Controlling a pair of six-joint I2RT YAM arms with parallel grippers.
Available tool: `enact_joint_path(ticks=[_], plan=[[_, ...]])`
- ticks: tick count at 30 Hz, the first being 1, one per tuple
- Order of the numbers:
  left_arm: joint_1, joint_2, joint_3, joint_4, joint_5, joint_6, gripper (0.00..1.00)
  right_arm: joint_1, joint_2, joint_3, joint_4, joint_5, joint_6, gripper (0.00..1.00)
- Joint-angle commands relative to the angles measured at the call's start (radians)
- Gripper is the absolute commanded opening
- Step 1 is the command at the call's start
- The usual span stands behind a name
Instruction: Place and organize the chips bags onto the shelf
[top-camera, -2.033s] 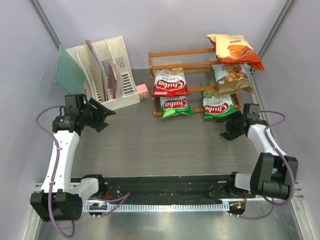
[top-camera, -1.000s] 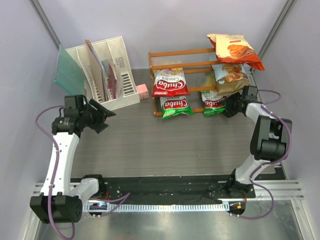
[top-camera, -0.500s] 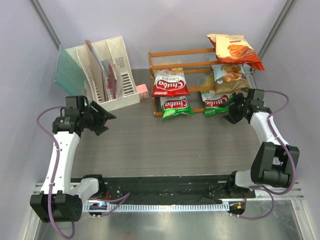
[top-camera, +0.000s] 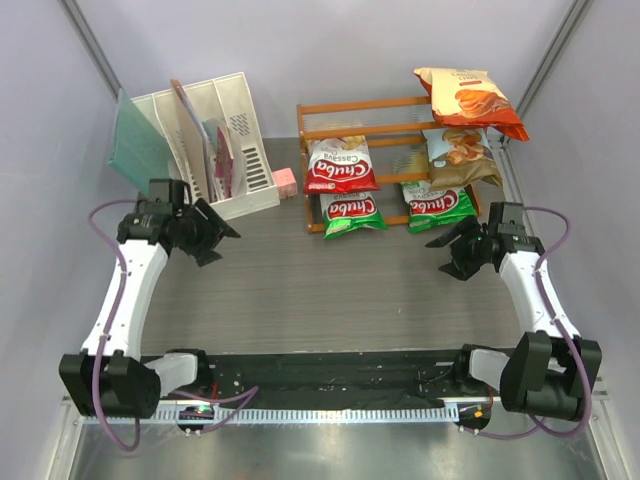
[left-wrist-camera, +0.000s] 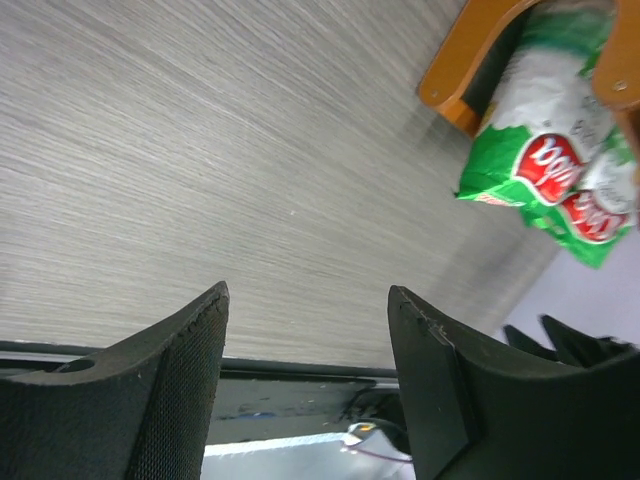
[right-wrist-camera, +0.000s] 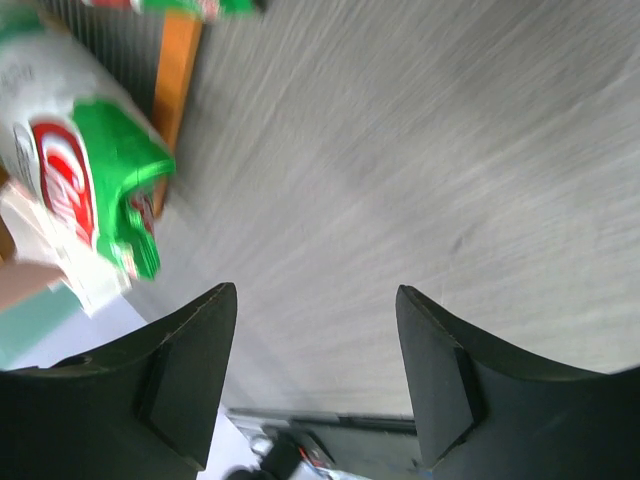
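The orange-brown shelf stands at the back of the table. A cream and orange-red chips bag lies on its top right, a light-blue and brown one below it, a red one on the middle left. Two green bags rest on the lowest tier. My right gripper hovers open and empty just in front of the right green bag. My left gripper is open and empty near the file organizer, far from the bags.
A white file organizer with folders stands at the back left, a small pink block beside it. The shelf's wooden foot shows in the left wrist view. A black rail runs along the near edge.
My right gripper has drawn back from the right green bag, which stays on the lowest tier. The left arm has shifted slightly.
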Motion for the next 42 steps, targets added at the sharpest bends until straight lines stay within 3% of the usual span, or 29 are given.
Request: enact_joint_path(ticks=[1,5,10,16,25,31,42], plan=[[-0.044,0.112,0.111,-0.099,-0.080,0.105,0.65,0.073,-0.053,0.109,-0.163,0.015,-0.117,0.69],[-0.050,0.216,0.093,-0.121,-0.022,0.122,0.66,0.246,-0.025,0.256,-0.194,0.124,-0.186,0.68],[-0.050,0.197,0.057,-0.077,0.006,0.102,0.69,0.424,0.009,0.400,-0.139,0.168,-0.243,0.70],[-0.052,0.235,0.092,-0.118,0.003,0.165,0.69,0.541,0.079,0.480,-0.197,0.150,-0.321,0.71],[-0.082,0.298,0.152,-0.095,0.040,0.165,0.69,0.558,0.065,0.527,-0.218,0.127,-0.354,0.74],[-0.141,0.330,0.195,-0.097,0.028,0.154,0.69,0.558,0.131,0.619,-0.130,0.017,-0.280,0.74],[-0.170,0.305,0.223,-0.084,-0.011,0.146,0.69,0.559,0.226,0.685,-0.096,0.026,-0.331,0.75]])
